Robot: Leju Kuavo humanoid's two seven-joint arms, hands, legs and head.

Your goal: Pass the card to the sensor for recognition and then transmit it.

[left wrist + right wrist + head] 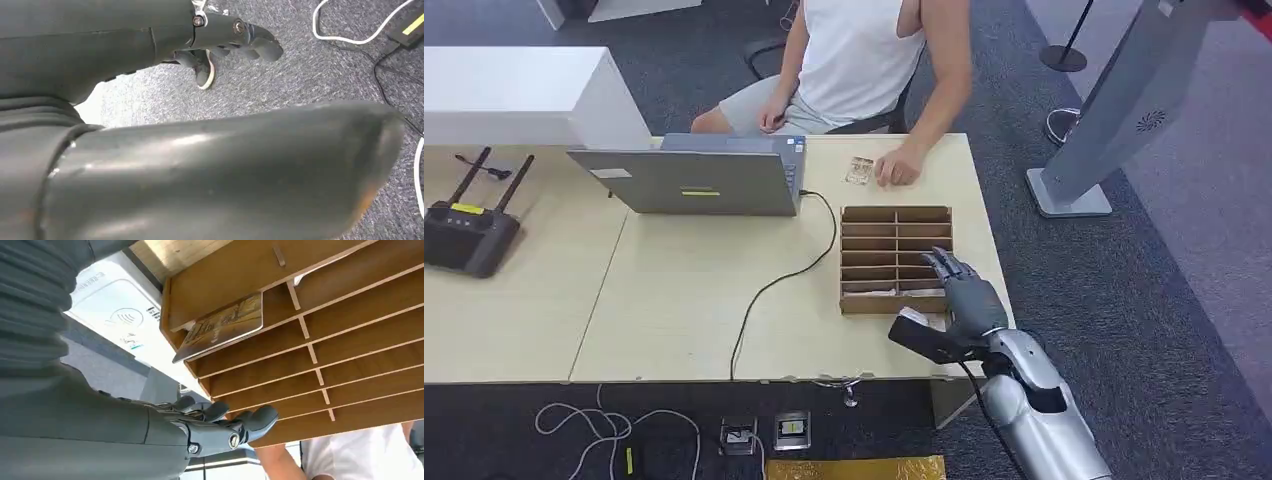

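My right hand (964, 290) hovers over the near right corner of the wooden slotted tray (894, 215), fingers apart and stretched forward across the dividers, holding nothing. In the right wrist view the same hand (220, 427) shows its dark fingers (260, 417) loosely extended just off the tray's rim (310, 425), clear of any slot.

The card (222, 325) lies in one of the tray's end slots, leaning on a divider with one corner poking past the tray's edge. Its long axis runs along the slot, across the line of my fingers. From my fingertips it sits a few dividers off, toward the end of the tray beside the white card reader (117, 320), which I take to be the sensor. In the head view the near row holds something pale (871, 291), probably that card, though the view is too coarse to be sure.

My left hand (235, 42) hangs low over the carpet, fingers open and holding nothing, well away from the table. So the right hand is plainly the nearer one, and I judge the pick is not yet begun. I'd need to shift toward that end slot and pinch the protruding corner.

A person (864, 60) sits at the far side, a hand (896, 170) resting on the table (674, 310) beside a small packet (860, 170).
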